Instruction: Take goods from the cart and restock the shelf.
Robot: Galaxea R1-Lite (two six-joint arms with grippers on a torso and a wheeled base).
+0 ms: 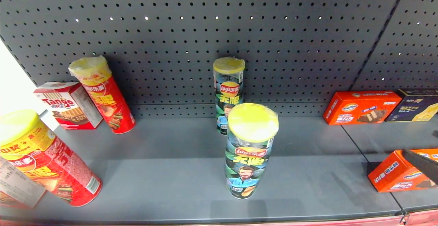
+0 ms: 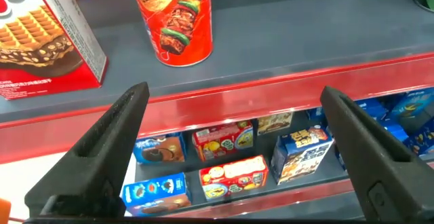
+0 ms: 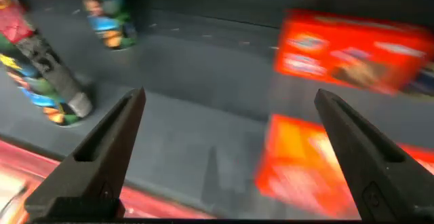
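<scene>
Four lidded cans stand on the shelf (image 1: 164,185)

At far left the front red can (image 1: 51,161) stands near the shelf's front edge, its yellow lid shut. Behind it the wafer box (image 1: 68,104) stands just beside the rear red can (image 1: 102,92), both close to the pegboard back (image 1: 205,24). The left gripper (image 2: 234,95) hangs before the shelf's red front lip, fingers apart with nothing between them. Small snack boxes (image 2: 230,176) sit on a lower level. Mid-shelf, the rear green can (image 1: 228,89) stands at the back with the front green can (image 1: 249,150) just before it, both lidded, contents unseen. Rightward lie the rear orange box (image 1: 361,106), the dark box (image 1: 415,104) beside it, and the front orange box (image 1: 390,174). The right gripper (image 3: 229,98) hovers above that front box, fingers apart and empty.
</scene>
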